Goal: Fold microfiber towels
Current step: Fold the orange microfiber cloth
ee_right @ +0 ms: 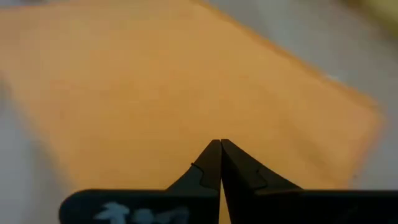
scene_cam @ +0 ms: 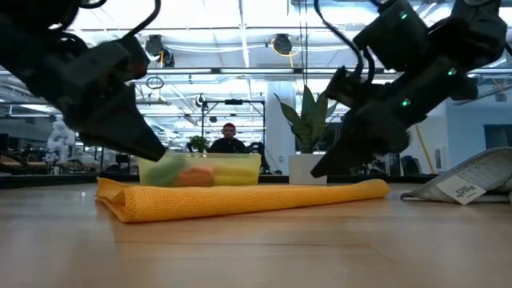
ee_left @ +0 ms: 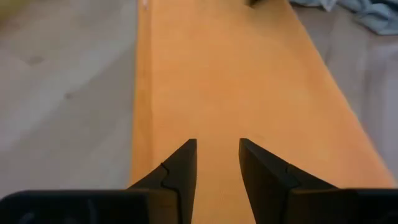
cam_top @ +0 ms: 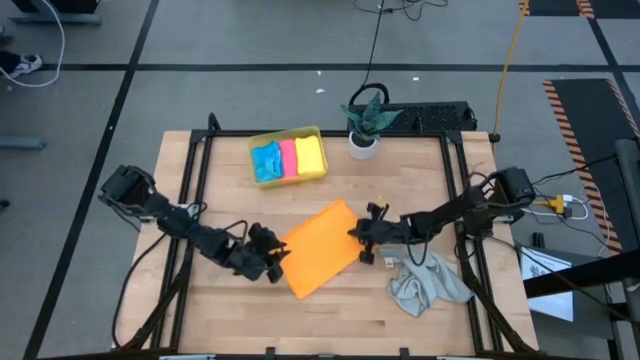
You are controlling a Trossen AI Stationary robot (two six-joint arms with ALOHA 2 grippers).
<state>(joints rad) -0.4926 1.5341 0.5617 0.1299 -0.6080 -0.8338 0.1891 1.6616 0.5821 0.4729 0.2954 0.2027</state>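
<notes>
The orange towel point(cam_top: 322, 249) is lying folded into a broad rectangle near the middle of the worktop point(cam_top: 330, 320), running diagonally from the front toward the back right, with a doubled edge showing along its side in the low view. The left claw point(cam_top: 278, 262) is sitting at the towel's left front end, its two fingers point(ee_left: 180, 177) standing apart over the orange cloth with a gap between them; nothing is seen pinched in that gap, so the claw is reading as released. The right claw point(cam_top: 360, 243) is sitting at the towel's opposite end, toward the right edge of the worktop, with its fingertips point(ee_right: 219, 155) pressed fully together above the cloth; it is clenched and no fabric is visible between them. The light grey towel point(cam_top: 428, 283) is lying crumpled near the front right corner of the worktop, just beside the right arm and apart from the orange towel. The yellow tray point(cam_top: 288, 157) is standing near the back edge, left of centre, and is holding the blue towel point(cam_top: 266, 161), the pink towel point(cam_top: 289, 158) and the yellow towel point(cam_top: 311, 155) side by side. A potted plant point(cam_top: 365, 124) in a white pot is standing at the back edge, just right of the tray. In the low view a person point(scene_cam: 229, 139) is sitting in the room beyond the worktop.
</notes>
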